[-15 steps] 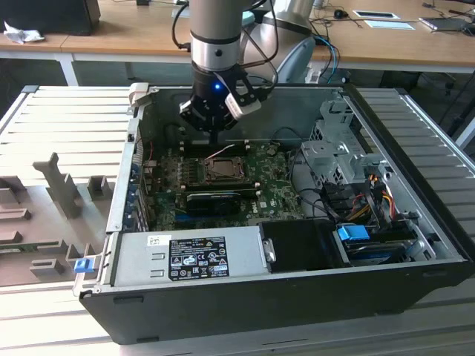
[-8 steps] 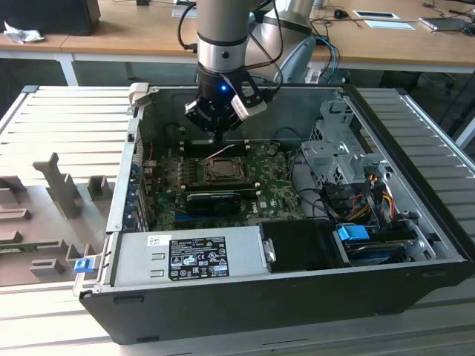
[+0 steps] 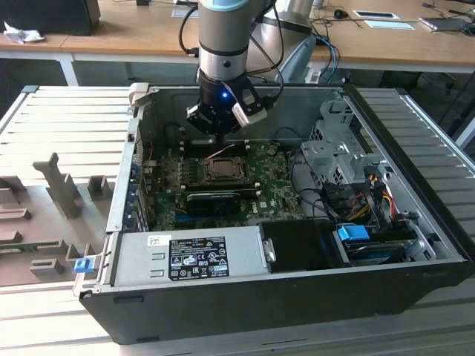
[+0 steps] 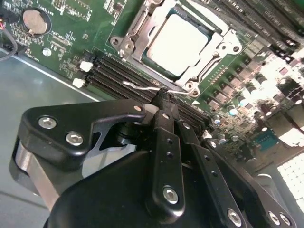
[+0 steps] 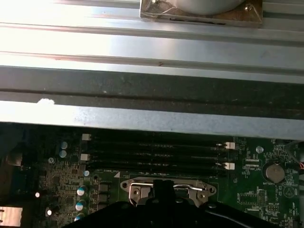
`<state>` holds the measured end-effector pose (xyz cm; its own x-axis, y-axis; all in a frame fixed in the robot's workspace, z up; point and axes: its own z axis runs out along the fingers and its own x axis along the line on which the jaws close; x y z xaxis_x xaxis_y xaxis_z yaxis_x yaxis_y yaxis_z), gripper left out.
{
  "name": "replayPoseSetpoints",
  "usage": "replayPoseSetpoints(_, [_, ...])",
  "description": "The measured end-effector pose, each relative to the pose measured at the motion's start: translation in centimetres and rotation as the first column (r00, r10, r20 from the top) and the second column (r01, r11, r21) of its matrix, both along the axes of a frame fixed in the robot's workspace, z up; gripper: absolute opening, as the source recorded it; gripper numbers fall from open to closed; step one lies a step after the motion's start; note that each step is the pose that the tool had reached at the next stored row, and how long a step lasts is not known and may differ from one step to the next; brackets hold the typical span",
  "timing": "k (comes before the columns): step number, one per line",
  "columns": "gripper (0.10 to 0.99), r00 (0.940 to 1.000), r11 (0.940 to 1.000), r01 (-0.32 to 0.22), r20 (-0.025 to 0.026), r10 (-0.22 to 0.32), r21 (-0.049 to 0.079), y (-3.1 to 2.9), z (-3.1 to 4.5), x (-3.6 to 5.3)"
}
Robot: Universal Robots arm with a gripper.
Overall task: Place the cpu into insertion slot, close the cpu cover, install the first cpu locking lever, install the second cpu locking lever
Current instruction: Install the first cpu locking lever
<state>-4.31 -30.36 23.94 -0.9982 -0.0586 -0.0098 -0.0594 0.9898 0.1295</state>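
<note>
1. Where the exterior view looks into the open black metal computer case [image 3: 282, 315], the arm's black two-fingered gripper [image 3: 221, 132] hangs inside it over the green motherboard [image 3: 278, 189]; it is just beyond the square dark insertion slot with the silvery rim [image 3: 207, 170], on the side away from the grey labelled power supply box [image 3: 185, 256].
2. Jaws, second wrist view: the two black fingers [image 4: 165, 137] are drawn together, with no gap to be made out at the tips; the tips sit at the hooked end of a thin silvery wire locking lever [image 4: 140, 87]; cannot tell whether the wire is pinched between them or only pressed.
3. The small square cpu with the dull silver-grey top [image 4: 179, 43] lies flat in the insertion slot; the thin silvery metal cpu cover frame [image 4: 129, 42] is down around it, and the chip's top shows through the cut-out.
4. The wire lever runs along one edge of the slot, between it and the long black memory slots [image 4: 114, 71].
5. First wrist view: the gripper's tip meets the same lever at the slot's edge; the memory slots lie just past it; a round silver coin cell [image 5: 273, 172] sits well apart on the board.
</note>
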Motion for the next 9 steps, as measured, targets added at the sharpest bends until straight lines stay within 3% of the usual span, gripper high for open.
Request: replayPoseSetpoints(9, [0.106, 1.0, 1.0, -0.003, 0.0002, 0.003, 0.002, 0.58, -1.35, 0.59])
